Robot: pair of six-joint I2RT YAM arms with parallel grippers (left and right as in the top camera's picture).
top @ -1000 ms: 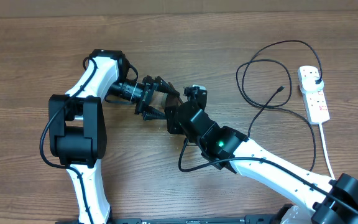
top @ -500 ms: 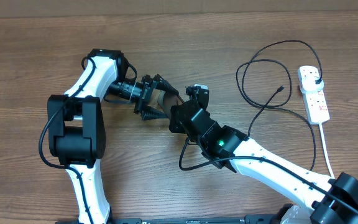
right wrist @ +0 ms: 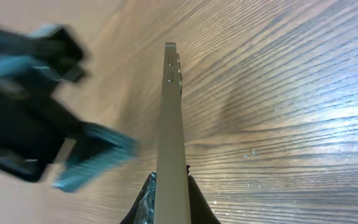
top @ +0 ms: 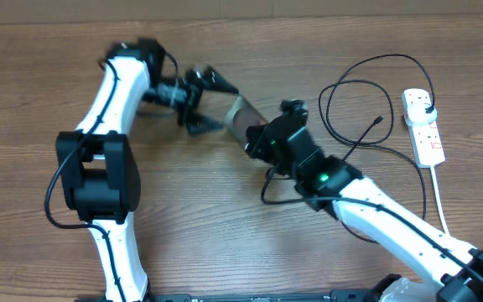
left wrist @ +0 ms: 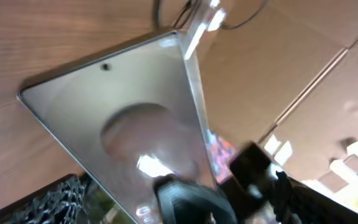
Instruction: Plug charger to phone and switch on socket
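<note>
The phone point(top: 238, 111) is lifted off the table and shows edge-on in the right wrist view point(right wrist: 169, 124). My right gripper point(top: 255, 132) is shut on its lower end point(right wrist: 171, 199). My left gripper point(top: 212, 102) is open, fingers spread wide, just left of the phone. In the left wrist view the phone's glossy face point(left wrist: 123, 118) fills the frame above my fingers point(left wrist: 126, 208). The charger's black cable point(top: 367, 92) lies looped at the right, its connector tip point(top: 380, 120) free on the table and its plug point(top: 426, 105) in the white socket strip point(top: 426, 134).
The socket's thick white cord point(top: 439, 201) runs toward the front right edge. A black cable of the right arm point(top: 267, 191) loops over the table's middle. The blurred left gripper point(right wrist: 48, 112) shows at the left of the right wrist view.
The right gripper has carried the phone up and to the right. The left arm has swung toward the far side and its fingers now stand apart from the phone.
</note>
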